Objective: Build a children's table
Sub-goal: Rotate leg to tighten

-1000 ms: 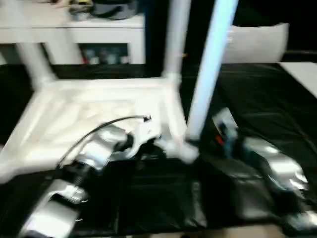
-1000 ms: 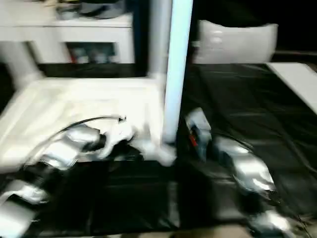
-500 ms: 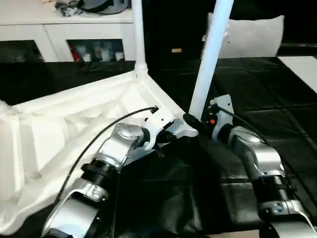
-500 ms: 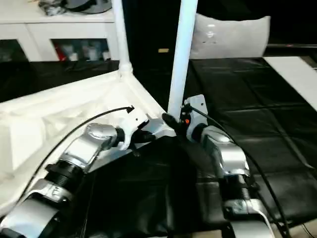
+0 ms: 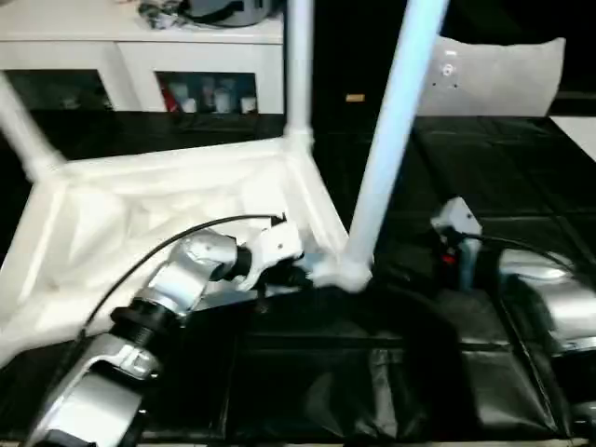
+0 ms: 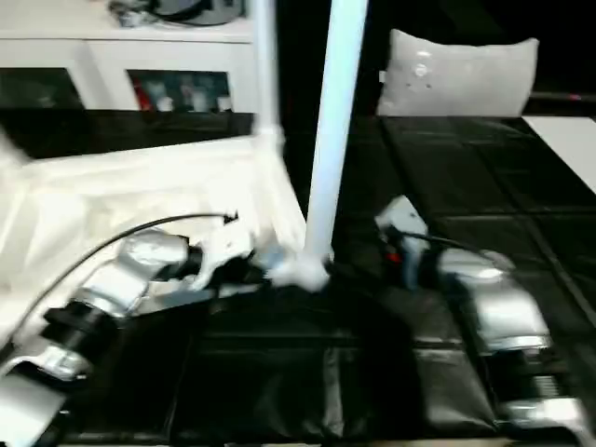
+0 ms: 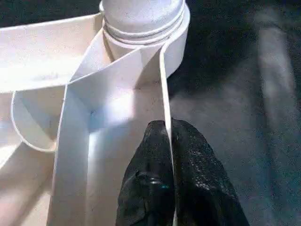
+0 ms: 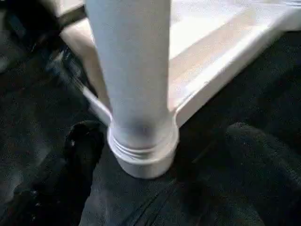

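The children's table lies upside down on a black mat, its white ribbed tabletop [image 5: 140, 223] facing up. A white leg [image 5: 386, 149] stands in the near right corner socket [image 5: 346, 274], another leg [image 5: 299, 65] rises from the far right corner, and a third [image 5: 23, 135] from the far left. My left gripper [image 7: 168, 127] is shut on the tabletop's thin rim wall, just short of that near socket [image 7: 143, 19]. My right gripper [image 8: 164, 132] is open, with one black finger [image 8: 82, 146] on each side of the leg's base [image 8: 141, 150] and neither touching it.
A white cabinet with glass doors [image 5: 140, 65] stands behind the tabletop. A pale cushion [image 5: 494, 65] sits at the back right. Black mat [image 5: 372, 372] covers the floor in front of and to the right of the table. My silver right forearm [image 5: 545, 298] lies low on the right.
The right gripper has opened wide and backed a little off the near leg's base. The left gripper keeps its grip on the rim. The whole picture has shifted, so the camera moved.
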